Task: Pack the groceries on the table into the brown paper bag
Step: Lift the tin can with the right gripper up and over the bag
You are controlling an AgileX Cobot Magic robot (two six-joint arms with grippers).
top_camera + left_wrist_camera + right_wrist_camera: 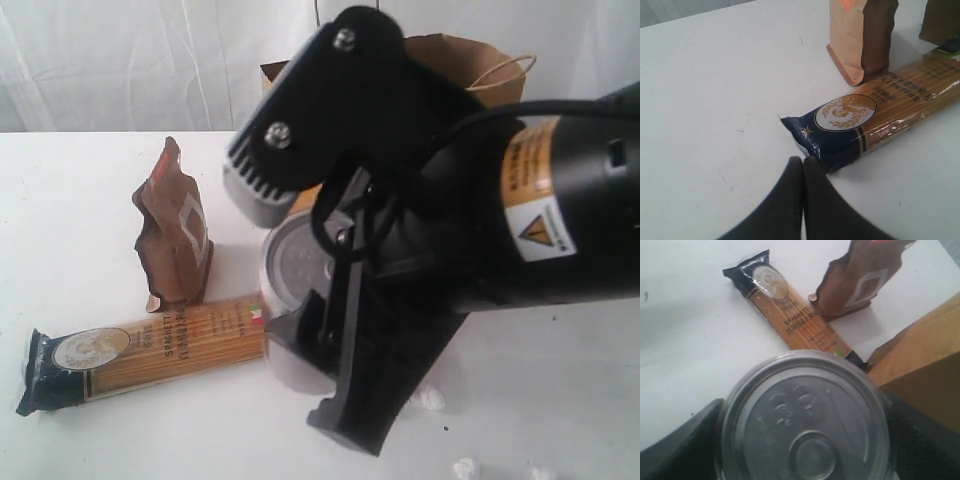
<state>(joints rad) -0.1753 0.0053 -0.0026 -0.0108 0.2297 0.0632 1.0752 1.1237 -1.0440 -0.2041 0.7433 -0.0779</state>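
The right arm is a thick matte black cylinder bearing an orange and white label with a yellow warning triangle. An angular black bracket carries two silver screws, and a thin black cable loops beside it. The right gripper has fingers with ribbed grey tips. The left gripper is smooth, curved and black.

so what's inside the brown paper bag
Cannot tell. Only the brown paper bag rim and a handle show; the right arm and its own wall hide the interior.
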